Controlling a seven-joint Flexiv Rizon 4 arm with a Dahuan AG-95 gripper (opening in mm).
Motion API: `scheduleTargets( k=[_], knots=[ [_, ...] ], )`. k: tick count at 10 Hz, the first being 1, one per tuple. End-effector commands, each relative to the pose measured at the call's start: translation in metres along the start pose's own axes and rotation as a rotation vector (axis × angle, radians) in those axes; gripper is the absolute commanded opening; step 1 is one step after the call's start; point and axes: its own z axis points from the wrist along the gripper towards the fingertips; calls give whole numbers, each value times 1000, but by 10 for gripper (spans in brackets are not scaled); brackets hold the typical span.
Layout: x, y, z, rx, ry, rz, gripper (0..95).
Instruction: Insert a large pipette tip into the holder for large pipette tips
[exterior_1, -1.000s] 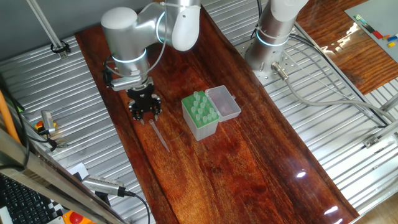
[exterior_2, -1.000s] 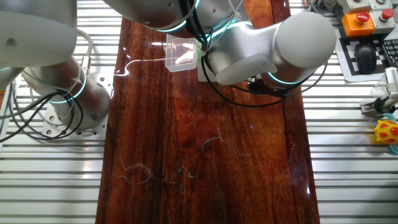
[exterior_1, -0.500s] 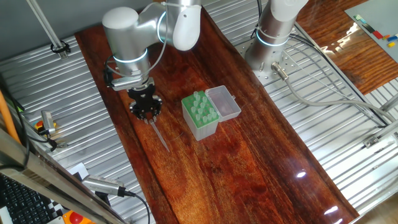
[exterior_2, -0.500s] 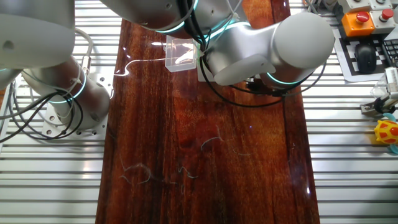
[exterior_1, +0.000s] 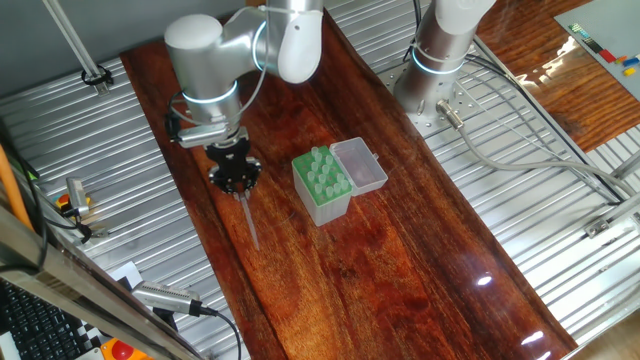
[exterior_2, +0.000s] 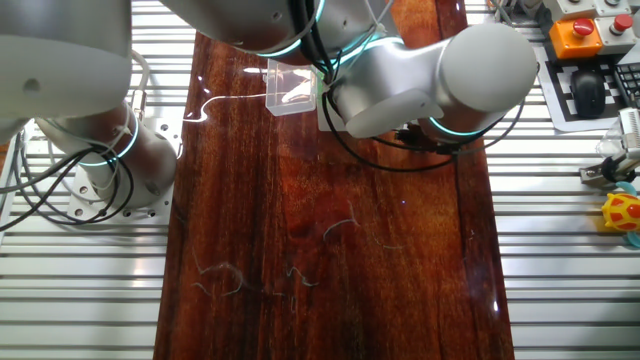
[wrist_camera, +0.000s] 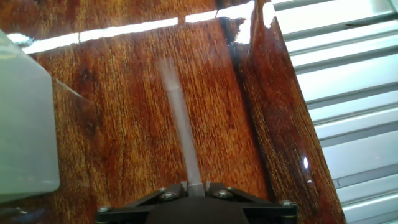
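One clear tapered pipette tip (wrist_camera: 180, 118) pinched by black end effector (wrist_camera: 194, 186).

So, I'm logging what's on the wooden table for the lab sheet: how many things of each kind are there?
Large pipette tip, clear, held in the pincer: 1
Green holder with clear lid: 1
Robot arm bases on the wood: 0
Total: 2

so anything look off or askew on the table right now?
Nothing stands out. The gripper holds the large pipette tip at its wide end, pointed end outward. The green holder sits upright beside it, clear lid open. No spills or damage visible.
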Motion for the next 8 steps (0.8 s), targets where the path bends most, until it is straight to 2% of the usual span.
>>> scheduleTargets(
  k=[1, 4, 6, 7, 8],
  knots=[
    [2, 0, -6, -12, 0, 24, 0],
    [7, 1, -30, -39, 50, 105, 0],
    [17, 3, -57, -51, 121, 196, 0],
    [22, 3, -66, -49, 162, 235, 0],
    [22, 3, -66, -48, 200, 261, 0]
  ],
)
